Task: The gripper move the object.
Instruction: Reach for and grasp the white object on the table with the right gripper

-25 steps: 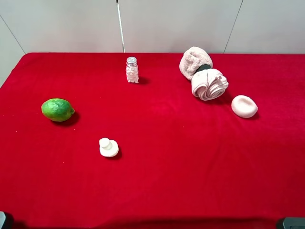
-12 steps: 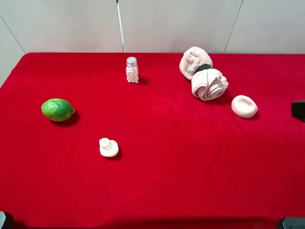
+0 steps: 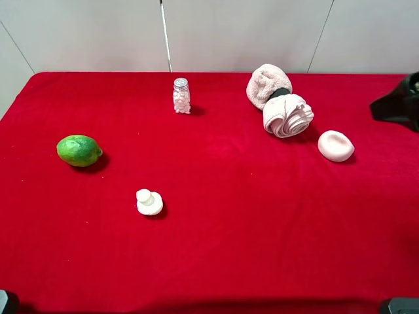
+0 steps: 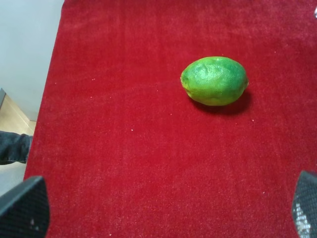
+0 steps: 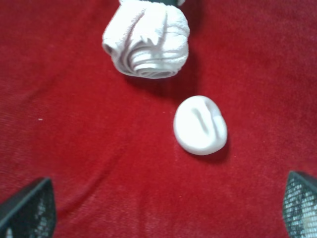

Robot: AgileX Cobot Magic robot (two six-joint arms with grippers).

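The object, a small pale pink dome [image 3: 336, 145], lies on the red cloth at the right, just right of the rolled towels. In the right wrist view it [image 5: 200, 125] lies ahead of my right gripper [image 5: 163, 212] and a little to one side. That gripper is open and empty, with its two fingertips wide apart and well short of the object. In the high view the right arm's black end [image 3: 399, 103] shows at the right edge, to the right of the object and slightly farther back. My left gripper [image 4: 163, 208] is open and empty, near the lime [image 4: 214, 81].
Two rolled pink towels [image 3: 287, 114] [image 3: 267, 84] lie beside the object at the back right. A small glass jar [image 3: 181, 96] stands at the back middle. A lime [image 3: 79, 150] is at the left, and a white mushroom-shaped piece [image 3: 149, 202] at the front left.
The right arm has come into the high view from the right edge and moved toward the back, closer to the pink dome. Nothing on the cloth has moved.
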